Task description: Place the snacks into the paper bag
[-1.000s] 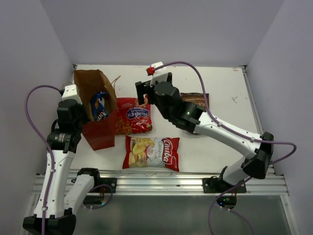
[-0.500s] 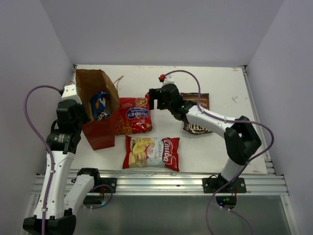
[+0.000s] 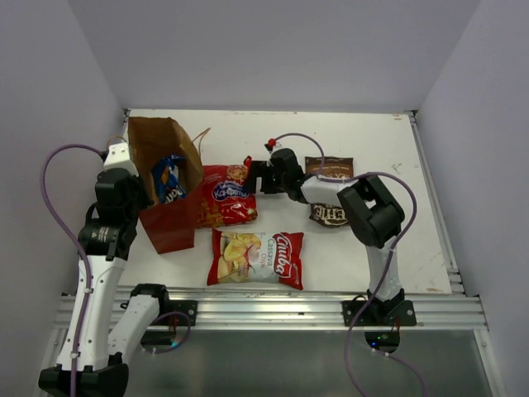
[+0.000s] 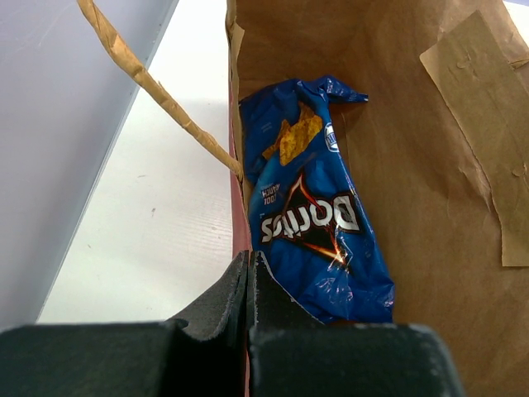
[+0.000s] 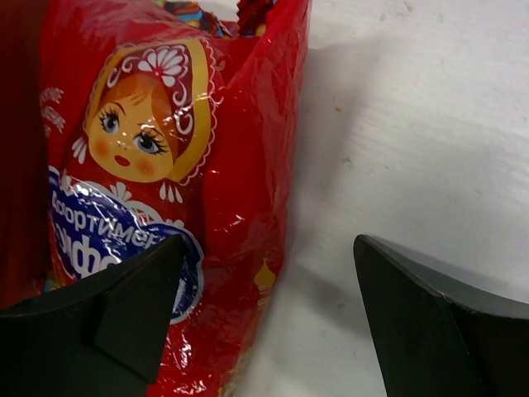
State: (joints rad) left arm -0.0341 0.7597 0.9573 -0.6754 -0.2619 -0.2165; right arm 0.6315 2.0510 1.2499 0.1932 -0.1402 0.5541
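1. right gripper [image 5: 269, 252]: jaws apart; has dropped low from a second ago, straddling the red snack bag [image 5: 165, 149] edge; no grip yet
2. left gripper [image 4: 248, 281]: clamped on paper bag [image 4: 430, 248] wall; blue Doritos [image 4: 314, 223] inside, just ahead
3. likely next: second pick

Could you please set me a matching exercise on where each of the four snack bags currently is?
Things:
1. Doritos bag
2. red doll bag
3. cassava chips bag
4. dark brown bag

Places:
A. flat near the front edge of the table
B. inside the paper bag
C. partly hidden by the right arm
D. beside the paper bag, at the open right gripper

Pairs: 1-B, 2-D, 3-A, 4-C
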